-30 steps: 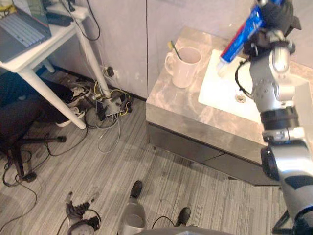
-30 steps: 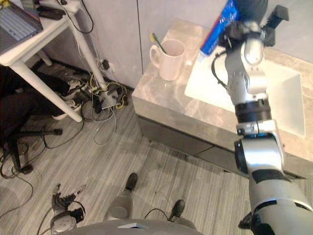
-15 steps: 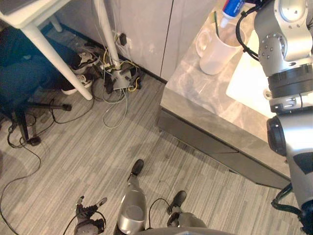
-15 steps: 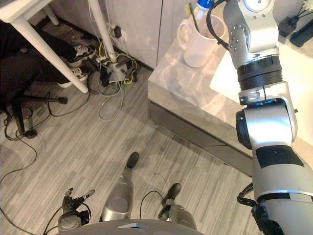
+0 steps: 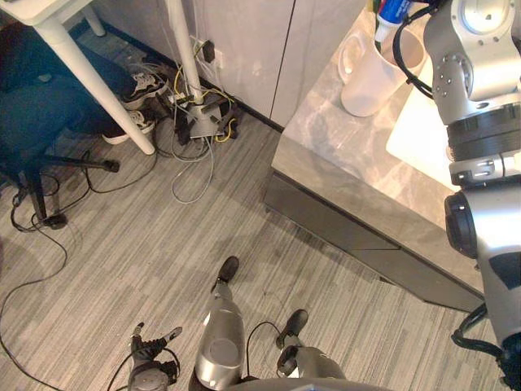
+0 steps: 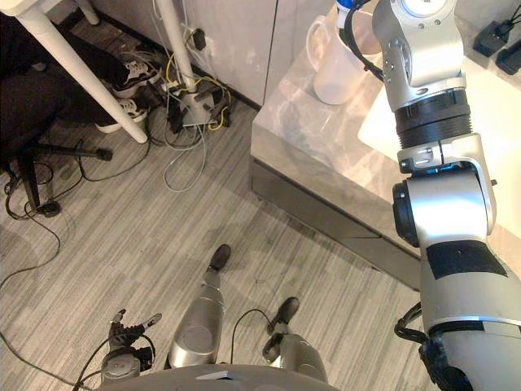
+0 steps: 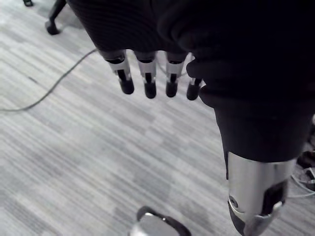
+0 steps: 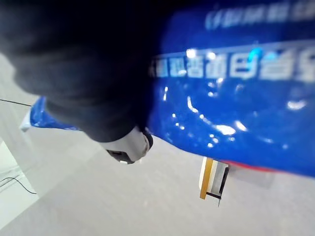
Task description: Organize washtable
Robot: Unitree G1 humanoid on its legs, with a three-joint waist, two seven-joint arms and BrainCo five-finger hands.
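Note:
A blue toothpaste tube (image 8: 231, 83) is clamped in my right hand (image 8: 83, 73), whose thumb curls over it. From the head views the tube's white cap end (image 5: 389, 15) points down into the mouth of a white mug (image 5: 368, 75). The mug stands at the far left corner of the marble washtable (image 5: 334, 155), beside the white sink basin (image 5: 423, 134). My left hand (image 5: 151, 358) hangs low over the floor, fingers (image 7: 147, 81) straight and holding nothing.
White desk legs (image 5: 186, 57) stand at the left over a tangle of cables and a power strip (image 5: 199, 122). A black chair base (image 5: 41, 191) and a seated person's shoes (image 5: 138, 81) are nearby. Dark chargers (image 6: 498, 42) lie on the washtable's far side.
The head camera has tilted down and shifted. My right hand has carried the tube from over the sink leftward and down to the mug's mouth. The left hand still hangs.

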